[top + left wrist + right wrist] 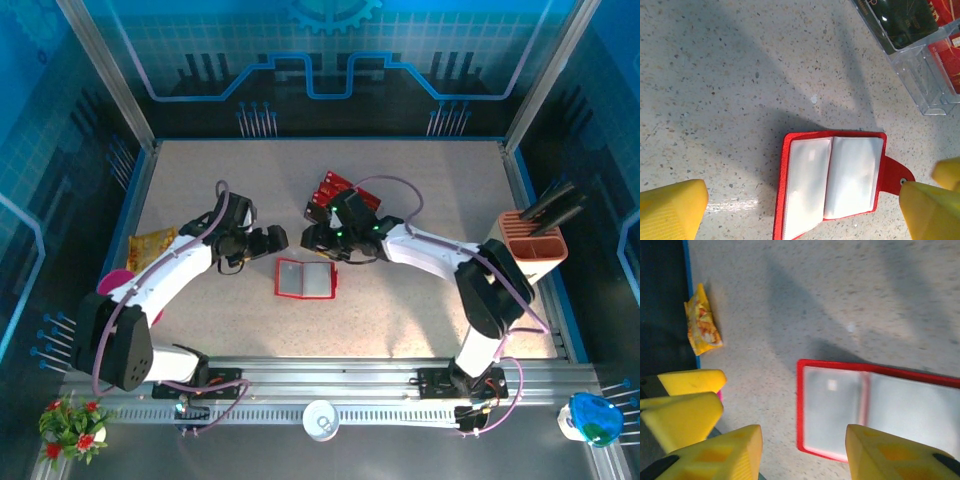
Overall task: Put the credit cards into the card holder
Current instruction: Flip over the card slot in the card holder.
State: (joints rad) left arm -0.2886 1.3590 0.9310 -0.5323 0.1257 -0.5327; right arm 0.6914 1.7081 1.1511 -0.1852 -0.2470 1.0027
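Between and just nearer than my two grippers, the card holder (305, 279) lies flat and open on the speckled table (430, 312). It is one smooth red folder with two cloudy clear pocket leaves showing. Its long axis runs left to right and its spine near to far. I see its round-ended snap tab (897, 176) poking toward one blocky yellow finger (932, 212) of the left gripper (802, 200), whose fingers stand wide apart over it, holding nothing. My right gripper (802, 440) hangs spread too, empty, with the holder's corner between its fingers. One crinkly yellow snack packet (702, 322) lies well left of the left fingers. Beyond the right fingers, the credit cards (332, 186) sit in a clear plastic tray (927, 85). I make out red ones and a dark one, but I can't count them.
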